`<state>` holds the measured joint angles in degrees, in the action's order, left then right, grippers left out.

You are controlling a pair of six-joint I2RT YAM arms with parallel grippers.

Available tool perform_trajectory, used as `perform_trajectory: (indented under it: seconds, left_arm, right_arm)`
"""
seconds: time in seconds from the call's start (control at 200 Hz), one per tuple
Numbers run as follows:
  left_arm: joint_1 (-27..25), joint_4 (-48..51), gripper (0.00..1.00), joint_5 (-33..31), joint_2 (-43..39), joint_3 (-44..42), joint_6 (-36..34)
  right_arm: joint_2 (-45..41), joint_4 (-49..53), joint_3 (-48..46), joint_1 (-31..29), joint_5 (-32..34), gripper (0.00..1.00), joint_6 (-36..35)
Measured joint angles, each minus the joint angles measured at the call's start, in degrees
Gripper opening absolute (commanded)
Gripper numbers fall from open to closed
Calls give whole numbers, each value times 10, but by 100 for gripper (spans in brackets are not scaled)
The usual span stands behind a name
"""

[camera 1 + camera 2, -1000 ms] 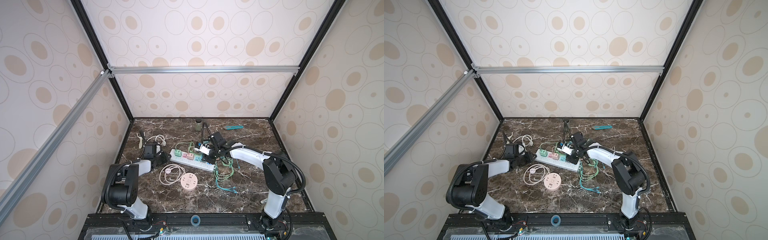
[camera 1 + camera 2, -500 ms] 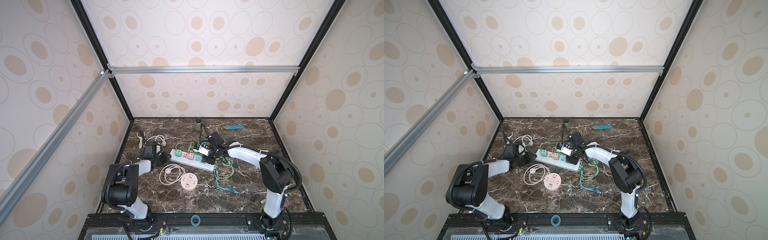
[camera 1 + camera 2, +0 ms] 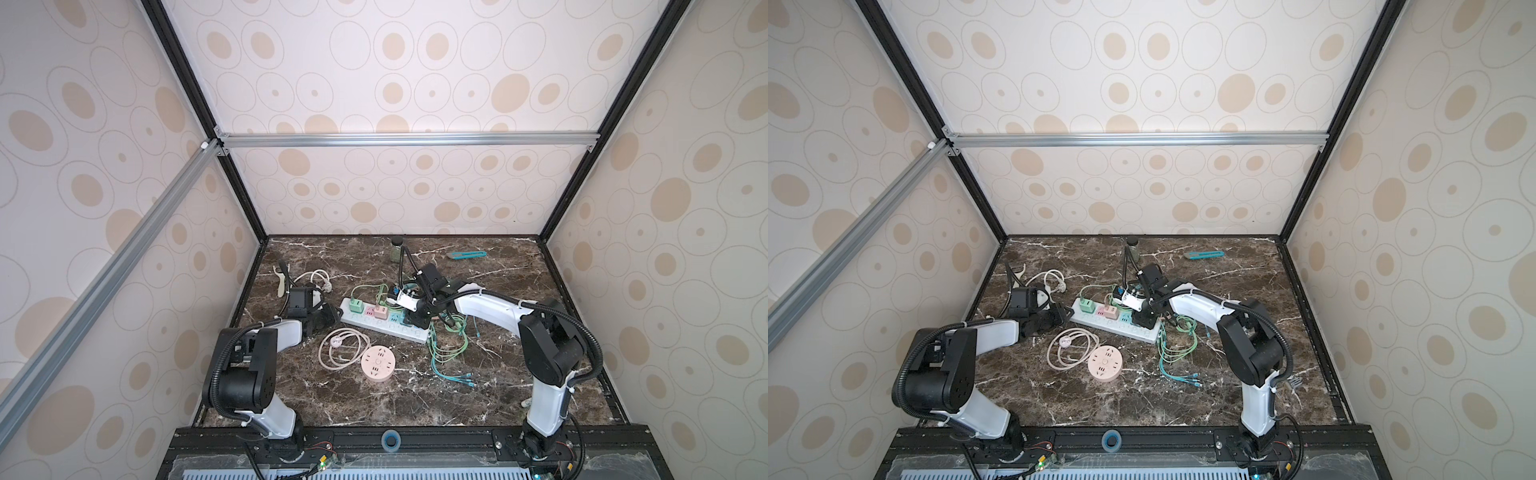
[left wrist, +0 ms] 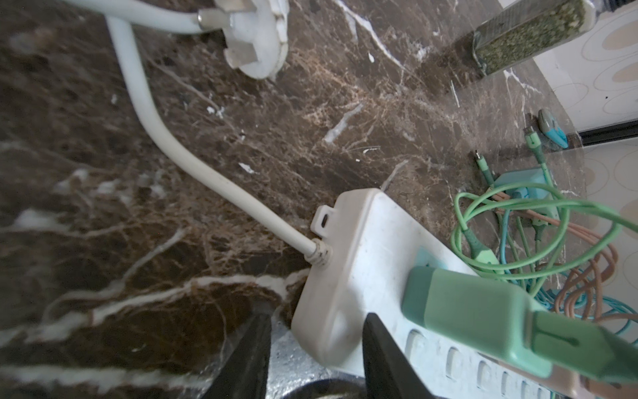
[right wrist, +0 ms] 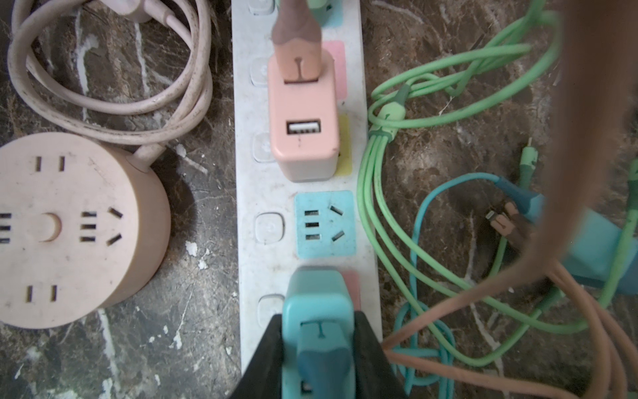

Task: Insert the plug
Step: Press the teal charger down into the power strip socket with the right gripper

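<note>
Setting: a booth papered in beige ovals, with a dark veined marble worktop [image 3: 374, 399].

Item 1, white power strip [image 3: 374, 325]: lies slantwise at mid-frame in both top views. A green adapter [image 4: 466, 304] and a pink adapter [image 5: 303, 127] are already plugged in.

Item 2, teal plug [image 5: 317, 300]: the task's piece. It stands at lower centre of the right wrist view, over a pink socket panel of the strip, just below a vacant teal socket [image 5: 324, 224]. The right fingers [image 5: 266, 352] are clamped on its two sides.

Item 3, left fingers [image 4: 248, 352]: parted, astride the cord-end corner of the strip at the lower middle of the left wrist view. A gap shows beside one finger, so this looks like bracing more than pinching.

Item 4, loose stock: a round pink socket [image 5: 69, 228] with its coiled cord at left, and a tangle of green, teal and orange cables [image 5: 397, 207] at right.

Progress: the plug has been picked up, carried to a socket and lined up. How deep the prongs sit is hidden, so full seating cannot be confirmed. What is likely left is a final press, then letting go.
</note>
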<state>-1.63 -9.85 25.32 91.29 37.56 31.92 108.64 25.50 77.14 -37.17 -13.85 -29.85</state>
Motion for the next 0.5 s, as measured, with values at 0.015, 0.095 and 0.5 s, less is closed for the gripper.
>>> perform_trajectory:
  seconds: [0.015, 0.095, 0.5]
  left_arm:
    - [0, 0, 44, 1, 0, 0, 0]
    - [0, 0, 44, 3, -1, 0, 2]
    - [0, 0, 47, 8, -46, 0, 9]
  right_arm:
    - [0, 0, 0, 0, 0, 8, 1]
    - [0, -1, 0, 0, 0, 9, 4]
    - [-7, -6, -6, 0, -1, 29, 26]
